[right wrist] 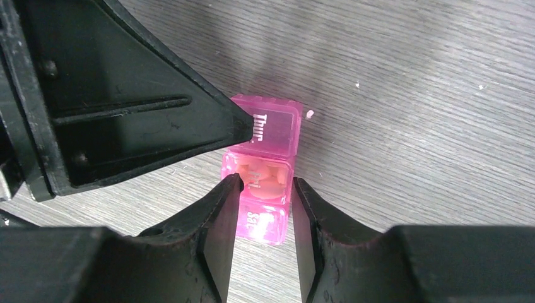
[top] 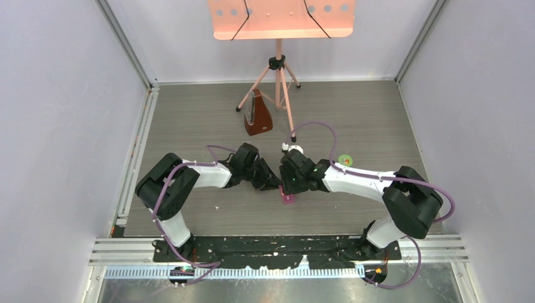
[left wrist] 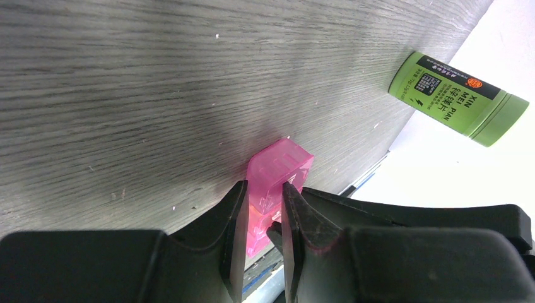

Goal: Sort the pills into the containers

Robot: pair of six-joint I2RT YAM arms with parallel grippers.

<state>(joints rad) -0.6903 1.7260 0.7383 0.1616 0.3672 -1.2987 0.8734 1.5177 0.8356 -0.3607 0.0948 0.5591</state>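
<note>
Grey table (top: 353, 126): left gripper (left wrist: 265, 189) and right gripper (right wrist: 268, 182) each pinch the pill box (right wrist: 277, 120) — pills (right wrist: 265, 173) visible in the right wrist view only.

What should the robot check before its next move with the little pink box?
1. Left gripper is clamped on the translucent pink plastic pill box: ok.
2. Right gripper has one finger on each side of the pill box at the Fri compartment: ok.
3. Right gripper is really squeezing the pill box: cannot tell.
4. Orange-yellow pills are inside the Fri compartment: ok.
5. Fri lid is fully shut: cannot tell.
6. Green cylindrical bottle stands upright, apart from the pill box: ok.
</note>
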